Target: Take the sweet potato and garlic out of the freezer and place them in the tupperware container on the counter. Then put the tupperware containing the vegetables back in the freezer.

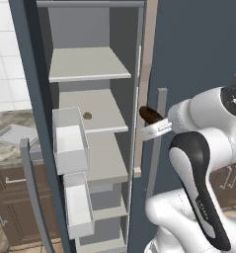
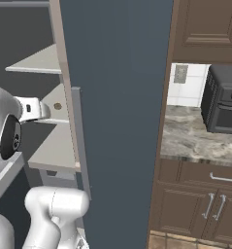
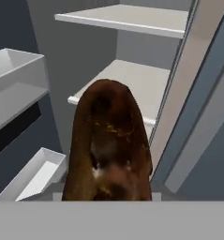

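Just outside the freezer [image 1: 45, 123], the claw [image 1: 153, 120] pinches the sweet potato [image 1: 150, 114], its long axis running along the fingers. To my judgement the container [image 1: 13, 134] on the table [image 1: 3, 154] lies well apart, to the left.

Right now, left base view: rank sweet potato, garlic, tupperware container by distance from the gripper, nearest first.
1. sweet potato: held in the gripper, just outside the freezer opening.
2. garlic: left of the gripper, on the middle freezer shelf.
3. tupperware container: far left, on the counter beyond the open door.
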